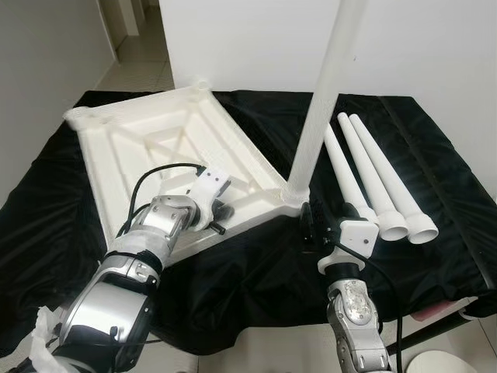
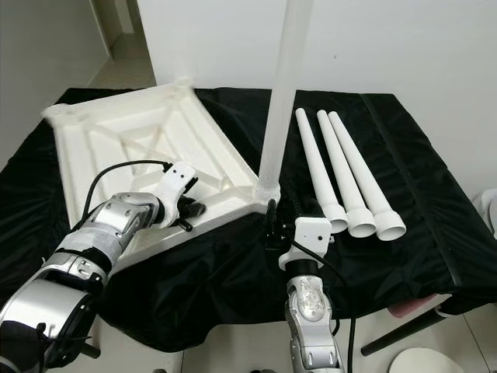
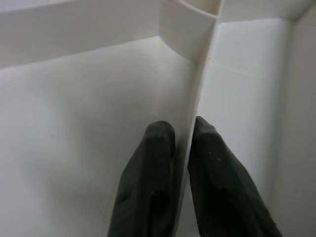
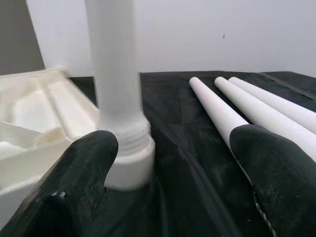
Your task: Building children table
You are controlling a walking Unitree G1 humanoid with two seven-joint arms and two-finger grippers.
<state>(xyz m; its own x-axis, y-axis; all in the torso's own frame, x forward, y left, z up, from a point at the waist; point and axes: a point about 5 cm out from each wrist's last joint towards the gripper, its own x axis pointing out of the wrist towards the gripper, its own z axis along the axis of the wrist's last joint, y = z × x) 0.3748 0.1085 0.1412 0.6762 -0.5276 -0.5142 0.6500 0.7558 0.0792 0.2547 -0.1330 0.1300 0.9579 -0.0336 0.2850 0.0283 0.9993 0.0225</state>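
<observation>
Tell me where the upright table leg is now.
The upright leg stands in the tabletop's near corner, between the tabletop and three loose legs.

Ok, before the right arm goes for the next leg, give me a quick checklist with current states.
1. Left gripper pinching a rib of the tabletop: ok.
2. Upright leg standing in its corner socket: ok; fully screwed in: cannot tell.
3. Right gripper open, by the leg's base, not gripping: ok.
4. Three spare legs lying side by side on the black cloth: ok.
5. Tabletop upside down, flat on cloth: ok.
</observation>
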